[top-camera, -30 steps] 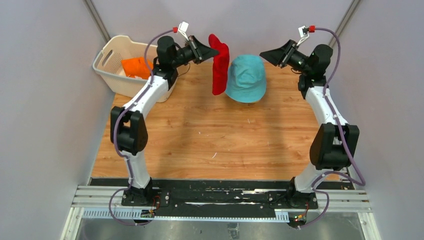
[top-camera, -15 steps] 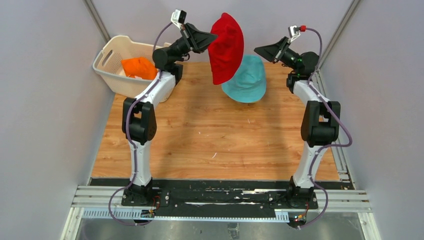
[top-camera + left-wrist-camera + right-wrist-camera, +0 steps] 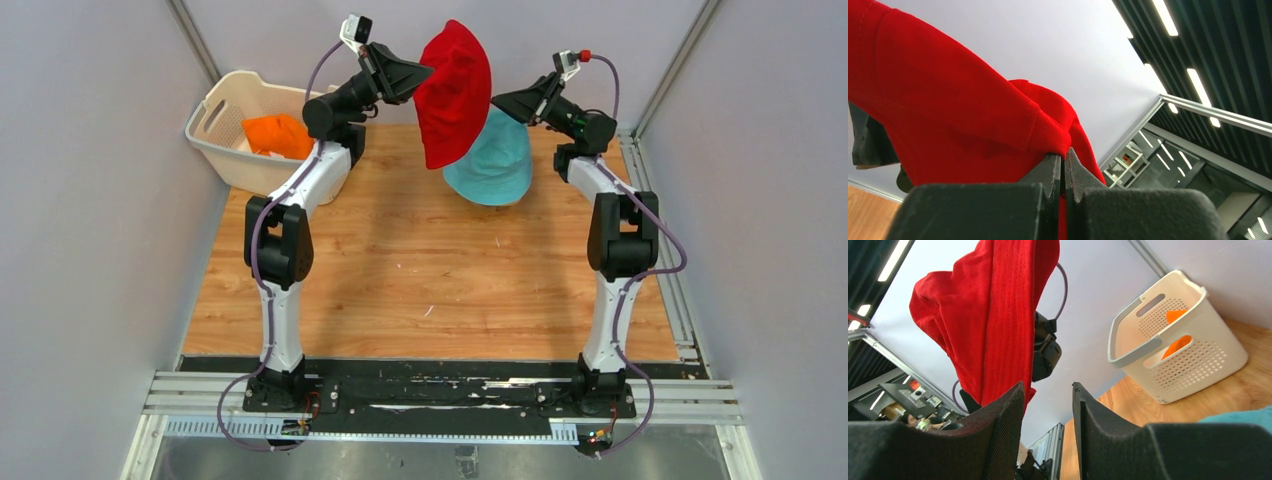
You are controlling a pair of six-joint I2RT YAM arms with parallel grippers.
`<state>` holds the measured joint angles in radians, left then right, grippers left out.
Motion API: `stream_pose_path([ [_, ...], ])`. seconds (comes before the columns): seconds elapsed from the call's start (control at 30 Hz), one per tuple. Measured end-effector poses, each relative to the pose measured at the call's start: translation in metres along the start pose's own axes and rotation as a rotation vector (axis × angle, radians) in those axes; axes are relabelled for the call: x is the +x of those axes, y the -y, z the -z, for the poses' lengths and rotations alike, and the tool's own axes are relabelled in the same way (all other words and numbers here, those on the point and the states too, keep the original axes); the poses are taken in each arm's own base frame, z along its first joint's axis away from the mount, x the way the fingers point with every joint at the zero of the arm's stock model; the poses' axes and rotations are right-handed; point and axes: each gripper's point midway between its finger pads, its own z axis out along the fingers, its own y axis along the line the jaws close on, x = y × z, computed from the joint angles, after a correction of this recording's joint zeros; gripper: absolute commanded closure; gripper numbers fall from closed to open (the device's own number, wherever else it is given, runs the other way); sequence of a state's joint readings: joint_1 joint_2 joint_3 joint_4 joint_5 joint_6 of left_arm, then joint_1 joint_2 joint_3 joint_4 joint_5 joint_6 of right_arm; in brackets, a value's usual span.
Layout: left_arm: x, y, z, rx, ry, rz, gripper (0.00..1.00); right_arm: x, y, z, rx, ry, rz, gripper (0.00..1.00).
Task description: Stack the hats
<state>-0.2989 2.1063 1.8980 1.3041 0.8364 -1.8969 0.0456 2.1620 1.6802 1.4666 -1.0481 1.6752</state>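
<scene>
Red hat [image 3: 455,95] hangs in the air over the far middle of the table [image 3: 400,270], its edge pinched between the closed fingers of the left gripper [image 3: 430,72]. Left arm is extended high and forward. Teal hat [image 3: 497,165] lies on the table, partly behind the red one. Right arm reaches in from the right; right gripper [image 3: 496,102] is just beside the red hat, fingers narrowly parted, holding nothing. Orange hat [image 3: 278,135] sits in the white basket [image 3: 215,140], far left.

red hat [image 3: 455,92], teal hat [image 3: 500,165], orange hat [image 3: 279,135], white basket [image 3: 238,168]

bright even overhead light, soft shadows, blurred near jaws
</scene>
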Motion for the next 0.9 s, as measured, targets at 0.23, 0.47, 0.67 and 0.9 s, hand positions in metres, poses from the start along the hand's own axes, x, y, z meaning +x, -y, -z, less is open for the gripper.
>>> stream_pose_path([
  [0.23, 0.002, 0.001, -0.001, 0.005, -0.005, 0.0, 1.0, 0.016, -0.01, -0.015, -0.04, -0.031, -0.028, 0.61],
  [0.47, 0.004, 0.0, -0.001, 0.006, -0.006, 0.001, 1.0, 0.021, -0.014, -0.019, -0.055, -0.04, -0.034, 0.61],
  [0.67, 0.004, -0.005, 0.001, -0.002, -0.004, 0.008, 1.0, 0.021, -0.015, -0.019, -0.06, -0.04, -0.033, 0.62],
  [0.9, 0.006, -0.011, 0.004, -0.015, -0.005, 0.02, 1.0, 0.021, -0.015, -0.019, -0.061, -0.04, -0.032, 0.65],
])
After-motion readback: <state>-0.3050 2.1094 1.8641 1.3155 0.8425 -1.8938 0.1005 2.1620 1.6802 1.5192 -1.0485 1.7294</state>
